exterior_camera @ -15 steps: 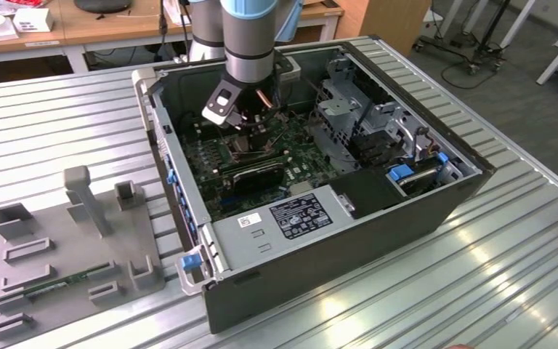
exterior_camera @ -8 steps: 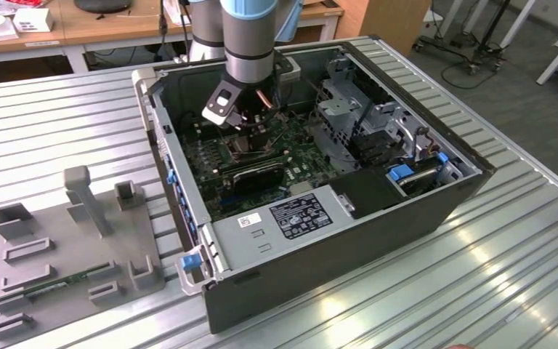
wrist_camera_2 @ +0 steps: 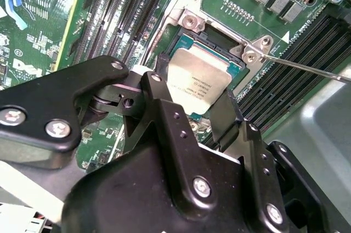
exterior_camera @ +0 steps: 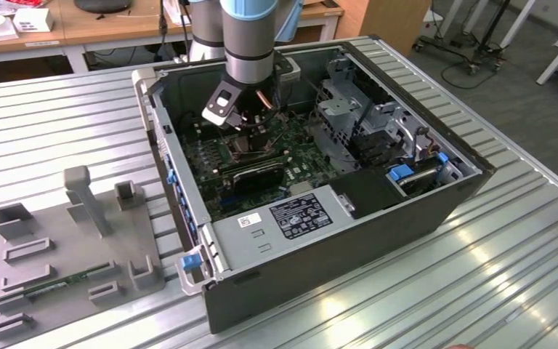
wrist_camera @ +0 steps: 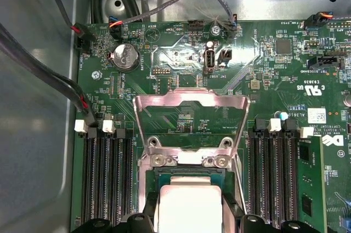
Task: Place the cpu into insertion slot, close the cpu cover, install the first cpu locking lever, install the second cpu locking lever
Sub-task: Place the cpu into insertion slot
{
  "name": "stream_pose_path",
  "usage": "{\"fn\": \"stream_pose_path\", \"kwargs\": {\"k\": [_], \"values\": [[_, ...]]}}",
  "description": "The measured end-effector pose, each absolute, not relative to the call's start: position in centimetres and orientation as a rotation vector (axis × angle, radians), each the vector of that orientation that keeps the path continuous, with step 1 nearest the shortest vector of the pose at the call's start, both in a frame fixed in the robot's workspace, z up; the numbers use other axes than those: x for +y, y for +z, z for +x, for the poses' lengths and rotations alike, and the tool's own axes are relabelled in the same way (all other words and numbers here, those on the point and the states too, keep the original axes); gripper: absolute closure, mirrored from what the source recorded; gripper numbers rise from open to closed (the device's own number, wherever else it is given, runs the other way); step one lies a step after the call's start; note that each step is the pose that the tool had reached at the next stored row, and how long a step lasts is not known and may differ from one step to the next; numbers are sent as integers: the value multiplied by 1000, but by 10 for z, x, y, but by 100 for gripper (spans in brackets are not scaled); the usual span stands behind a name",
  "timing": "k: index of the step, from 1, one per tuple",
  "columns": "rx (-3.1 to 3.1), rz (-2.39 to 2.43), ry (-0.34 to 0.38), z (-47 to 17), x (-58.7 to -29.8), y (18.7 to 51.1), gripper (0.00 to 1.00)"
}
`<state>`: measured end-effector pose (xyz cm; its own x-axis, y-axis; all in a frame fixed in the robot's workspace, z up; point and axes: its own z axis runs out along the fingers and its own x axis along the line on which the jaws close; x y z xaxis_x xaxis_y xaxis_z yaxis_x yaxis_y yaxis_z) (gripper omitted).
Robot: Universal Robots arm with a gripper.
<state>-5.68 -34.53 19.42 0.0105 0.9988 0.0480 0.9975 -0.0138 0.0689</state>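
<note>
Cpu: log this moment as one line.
hand: shut on silvery-grey square cpu | position: at metal-rimmed square insertion slot | silvery metal-frame cpu cover: open

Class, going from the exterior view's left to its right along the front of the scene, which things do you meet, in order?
Grey fixture plate with upright holders → blue latch → white label sticker → blue drive tab

Exterior view high over the case [exterior_camera: 357,251]; both wrist views close above the cpu [wrist_camera_2: 200,79] [wrist_camera: 189,206]
</note>
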Motion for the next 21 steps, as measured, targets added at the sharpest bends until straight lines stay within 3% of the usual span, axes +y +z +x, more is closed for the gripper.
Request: {"fn": "stream_pose_path", "kwargs": {"k": [21], "values": [[2195, 2222, 129, -57, -345, 192, 46]]}}
